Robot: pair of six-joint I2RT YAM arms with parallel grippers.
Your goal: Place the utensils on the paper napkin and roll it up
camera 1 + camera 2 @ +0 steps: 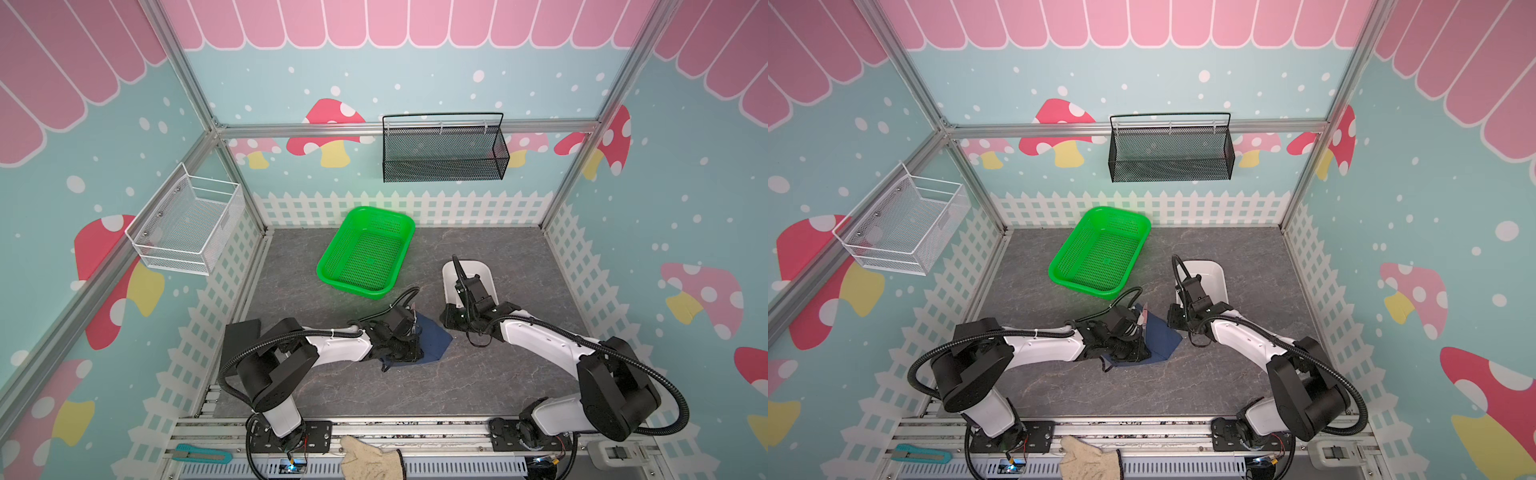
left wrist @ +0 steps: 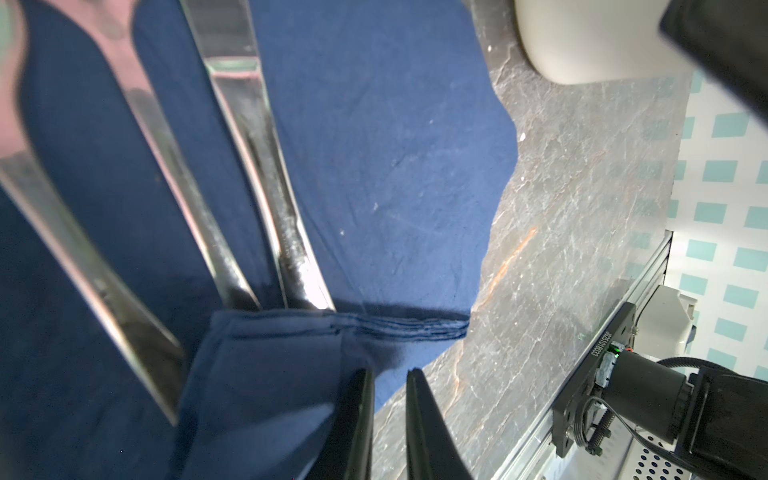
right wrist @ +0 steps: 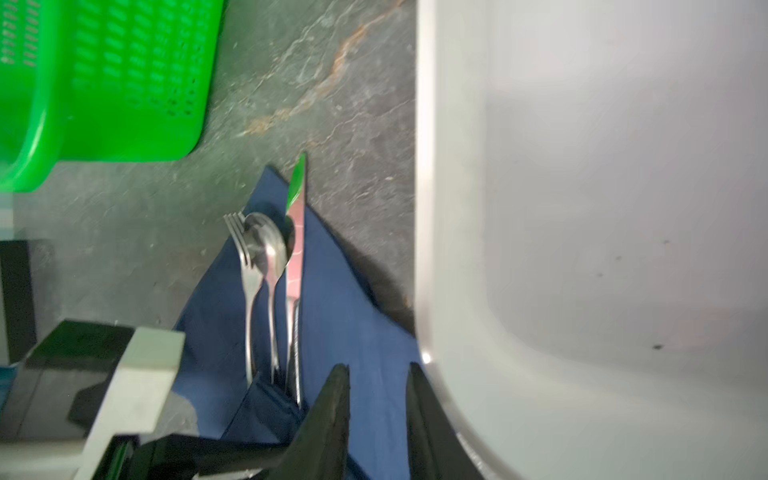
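Where the white wire basket [image 1: 187,226] hangs on the left wall above a black block [image 1: 241,334], the left arm is stretched over the grey tabletop [image 1: 353,386], and in both top views much of the paper napkin [image 1: 436,338] is hidden by its wrist. The left end effector [image 2: 390,374] is seen low at the napkin's edge, narrowly parted, with tabletop showing through the gap. On the napkin the utensils [image 3: 268,249] are laid side by side: fork [image 3: 248,286], spoon [image 3: 266,239] and knife [image 3: 296,249], their handle ends tucked under a folded flap. The green basket [image 1: 365,253] stands just behind, and a beige glove [image 1: 365,459] lies on the front rail. The right end effector [image 3: 378,370] is held over the napkin's right part, slightly open, with napkin showing through the gap, and is crowded by the white bin [image 1: 478,270] just beside it.
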